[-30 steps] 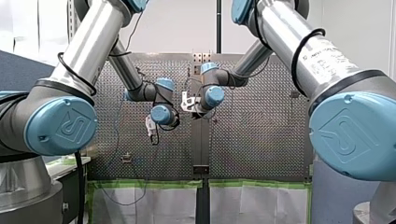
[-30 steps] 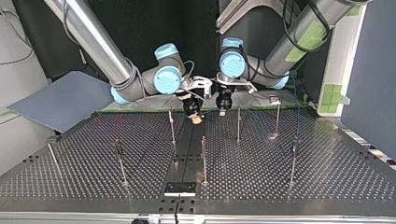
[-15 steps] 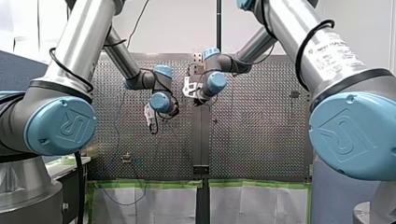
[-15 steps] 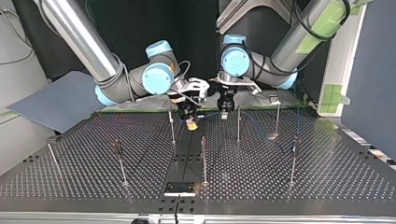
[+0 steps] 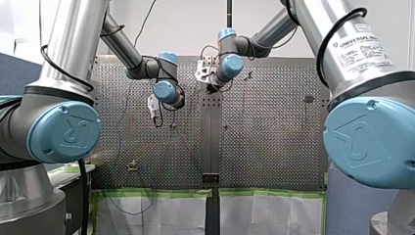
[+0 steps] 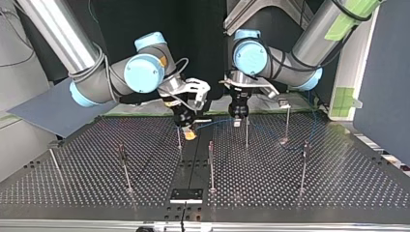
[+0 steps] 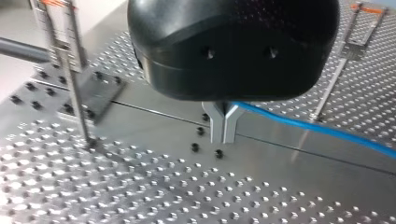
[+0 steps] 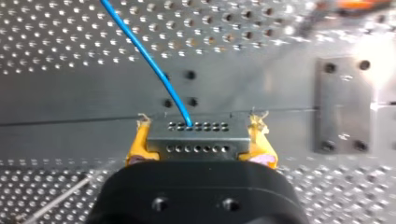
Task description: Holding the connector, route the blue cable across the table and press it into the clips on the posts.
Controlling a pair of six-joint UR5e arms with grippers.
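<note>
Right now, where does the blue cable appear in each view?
Front view: blue cable, thin line down the table's left part.
Top view: stretched from my right gripper to my left gripper.
Left wrist view: leaves my left gripper's shut fingers.
Right wrist view: enters the connector in my right gripper.
Shared landmark: the table's smooth middle strip.

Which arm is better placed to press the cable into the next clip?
Left, likely: my left gripper pinches the blue cable over the smooth middle strip, while my right gripper is occupied holding the connector.
</note>
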